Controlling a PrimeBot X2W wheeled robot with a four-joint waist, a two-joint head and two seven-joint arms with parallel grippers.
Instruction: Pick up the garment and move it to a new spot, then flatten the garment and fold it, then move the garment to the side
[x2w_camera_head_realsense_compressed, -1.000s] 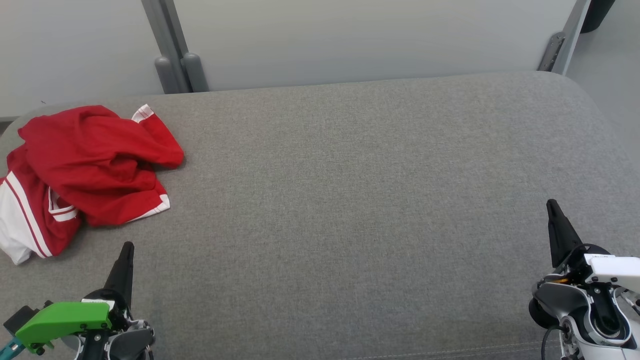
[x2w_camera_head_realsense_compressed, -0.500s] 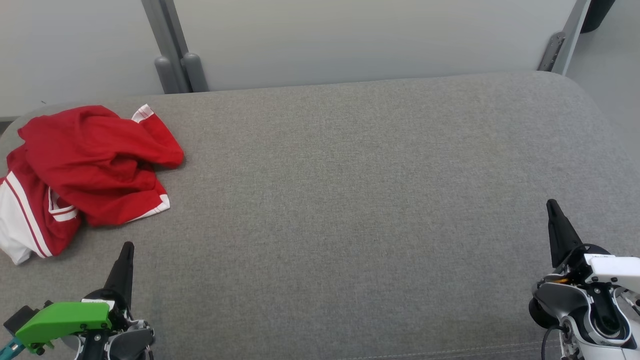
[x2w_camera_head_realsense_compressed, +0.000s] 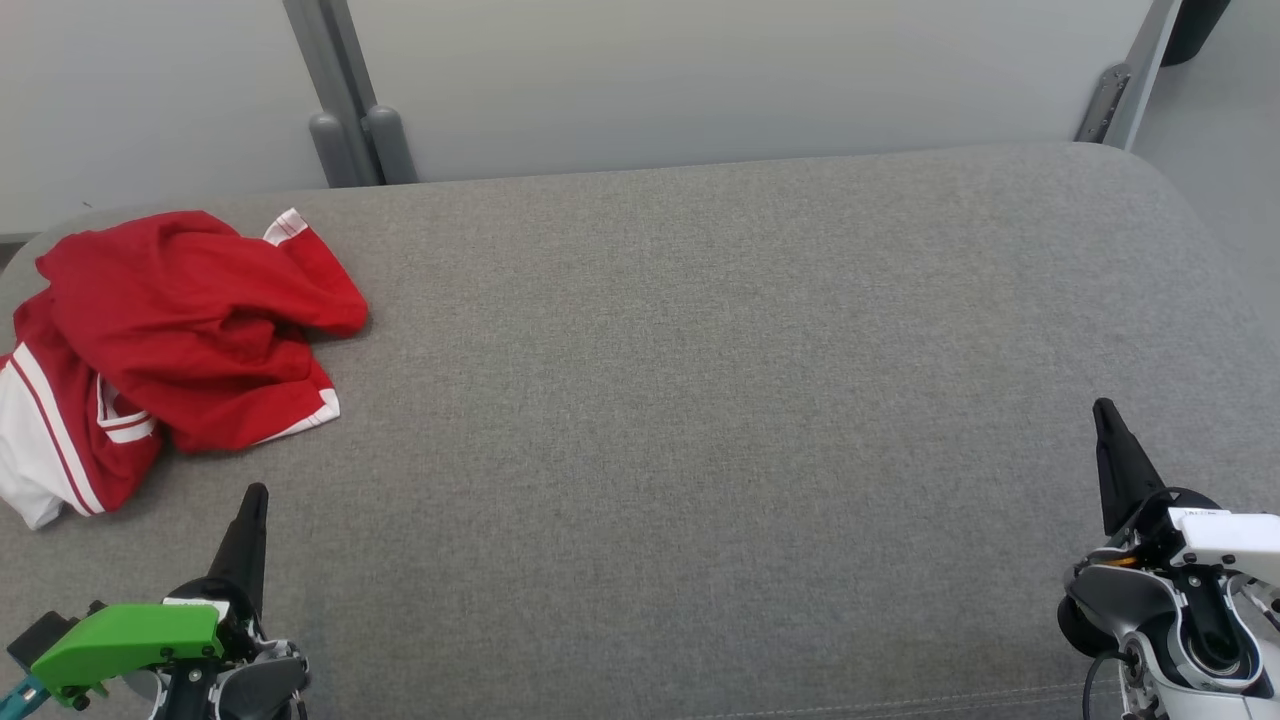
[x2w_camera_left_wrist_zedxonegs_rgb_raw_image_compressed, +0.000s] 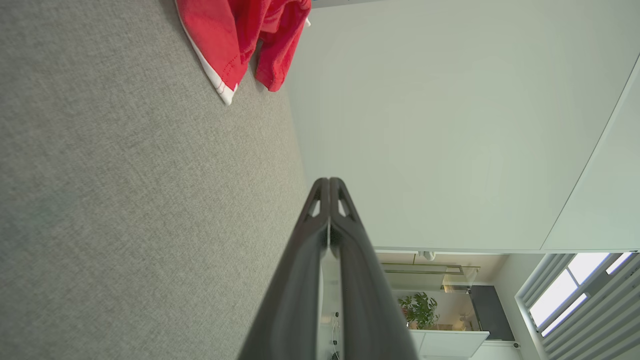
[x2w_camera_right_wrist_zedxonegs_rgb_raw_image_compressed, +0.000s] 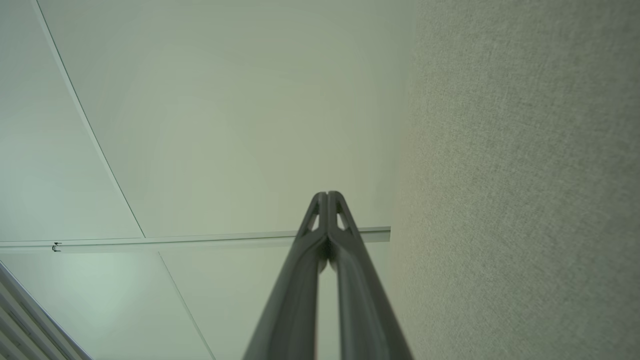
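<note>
Nearest, low on the grey fabric cushion (x2w_camera_head_realsense_compressed: 700, 420), the left tool (x2w_camera_head_realsense_compressed: 253, 503) sits by the front edge with its two dark fingers pressed together, empty. The right tool (x2w_camera_head_realsense_compressed: 1107, 422) sits near the front right, likewise closed on nothing. Between and beyond them the cushion lies flat and open across its middle and right side, out to a rounded far-right corner. The crumpled red garment (x2w_camera_head_realsense_compressed: 180, 320), white-trimmed, lies far left, apart from the left tool, by the back edge. Behind stand pale wall panels (x2w_camera_head_realsense_compressed: 700, 80) and a grey post (x2w_camera_head_realsense_compressed: 340, 110).
</note>
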